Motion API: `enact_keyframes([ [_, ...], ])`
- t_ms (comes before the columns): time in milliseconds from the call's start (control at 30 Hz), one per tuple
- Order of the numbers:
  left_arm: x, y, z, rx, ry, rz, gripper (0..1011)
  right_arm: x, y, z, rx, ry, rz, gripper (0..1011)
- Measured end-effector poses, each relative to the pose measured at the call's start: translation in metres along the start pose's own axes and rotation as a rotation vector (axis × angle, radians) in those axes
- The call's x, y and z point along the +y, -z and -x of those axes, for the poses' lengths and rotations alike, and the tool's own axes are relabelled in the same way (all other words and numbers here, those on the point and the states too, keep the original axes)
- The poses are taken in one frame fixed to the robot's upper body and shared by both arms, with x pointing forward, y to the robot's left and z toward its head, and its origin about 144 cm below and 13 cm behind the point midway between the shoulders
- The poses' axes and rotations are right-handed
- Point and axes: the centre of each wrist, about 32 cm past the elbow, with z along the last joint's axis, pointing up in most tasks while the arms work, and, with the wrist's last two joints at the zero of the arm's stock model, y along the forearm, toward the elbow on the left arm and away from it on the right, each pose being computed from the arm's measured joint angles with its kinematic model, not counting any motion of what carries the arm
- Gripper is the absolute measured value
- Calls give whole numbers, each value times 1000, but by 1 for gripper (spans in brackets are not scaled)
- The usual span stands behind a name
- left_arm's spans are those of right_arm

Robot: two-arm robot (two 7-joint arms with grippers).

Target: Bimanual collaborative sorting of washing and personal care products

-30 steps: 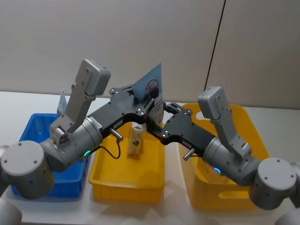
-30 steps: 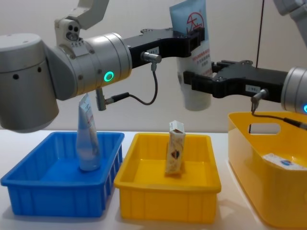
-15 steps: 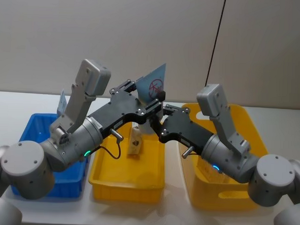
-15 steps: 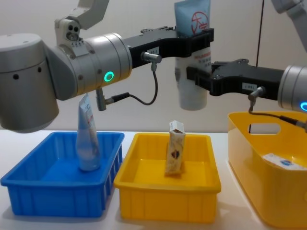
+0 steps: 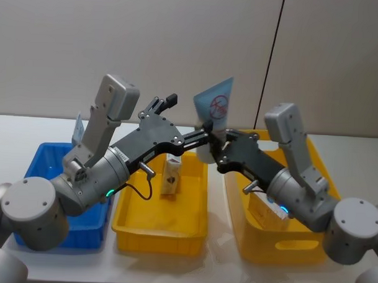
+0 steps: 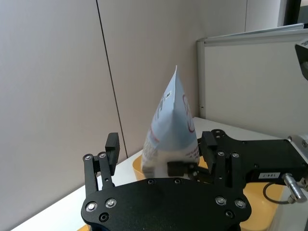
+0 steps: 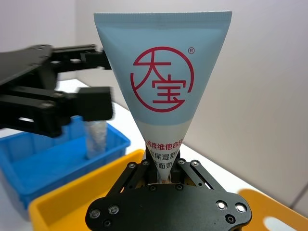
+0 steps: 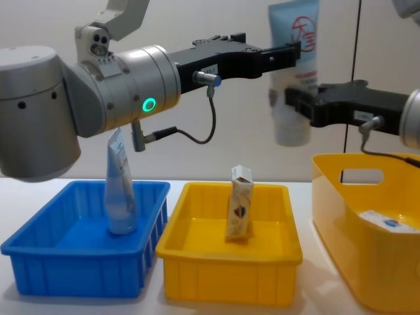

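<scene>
Since a second ago the white squeeze tube [image 8: 294, 72] has passed rightward into our right tool [image 8: 303, 105], clamped on it above the tabletop; our left tool [image 8: 287, 52] stands open beside it. We fear a tilt or slip. Two cartons [image 8: 239, 202], one bluish tube [image 8: 120, 190].

The white squeeze tube [image 8: 294, 72] runs off the top edge of the chest view, so its crimped end is cut off there. In the right wrist view its cap end is hidden between the right gripper's [image 7: 165, 176] fingers. The small print under its red logo is partly readable. At the lower right of the chest view, a whitish carton [image 8: 388, 222] lies half hidden behind the wall of the large yellow bin [image 8: 341, 216].
</scene>
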Motion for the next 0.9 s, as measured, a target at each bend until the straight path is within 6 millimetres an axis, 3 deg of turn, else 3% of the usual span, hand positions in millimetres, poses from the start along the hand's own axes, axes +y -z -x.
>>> enact_keyframes([
  [500,0,0,0,0,0,0,1001,-27,3,-9,-7,199,54,137],
  [900,0,0,0,0,0,0,1001,-55,9,-18,0,376,130,514],
])
